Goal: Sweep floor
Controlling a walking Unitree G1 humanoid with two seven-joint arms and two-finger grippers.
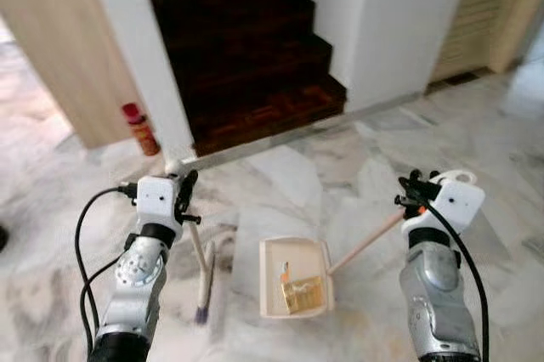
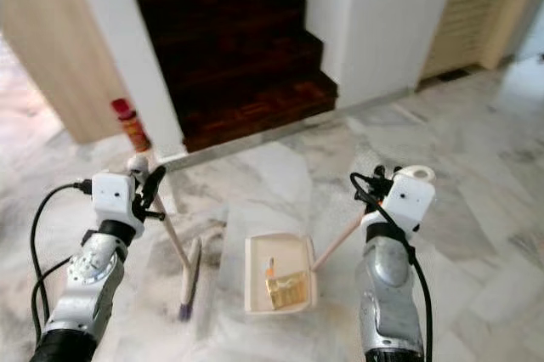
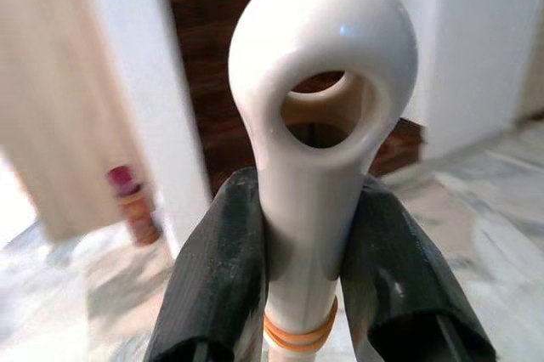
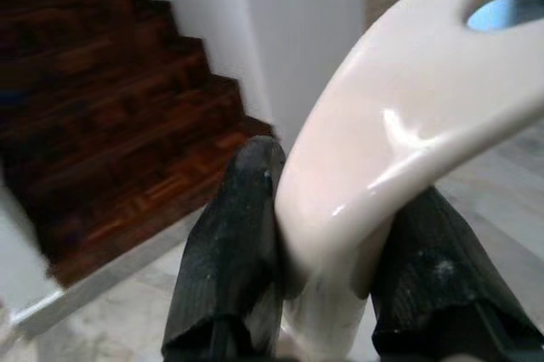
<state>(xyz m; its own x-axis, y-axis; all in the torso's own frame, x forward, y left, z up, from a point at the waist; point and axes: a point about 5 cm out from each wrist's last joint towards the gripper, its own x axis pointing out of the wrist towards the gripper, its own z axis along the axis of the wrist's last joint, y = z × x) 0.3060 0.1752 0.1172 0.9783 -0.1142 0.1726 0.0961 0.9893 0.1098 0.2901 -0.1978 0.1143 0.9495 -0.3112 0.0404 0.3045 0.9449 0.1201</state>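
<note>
Over marble floor, left gripper clamps broom; right gripper clamps dustpan.

The two eye views look forward and steeply down from head height at the marble floor, with the dark wooden stairs at twelve o'clock; they share almost the whole scene, the right eye shifted slightly sideways. The left wrist view looks close along its fingers past a white handle end toward the same stairs. The right wrist view does likewise, its fingers very near the lens.
</note>
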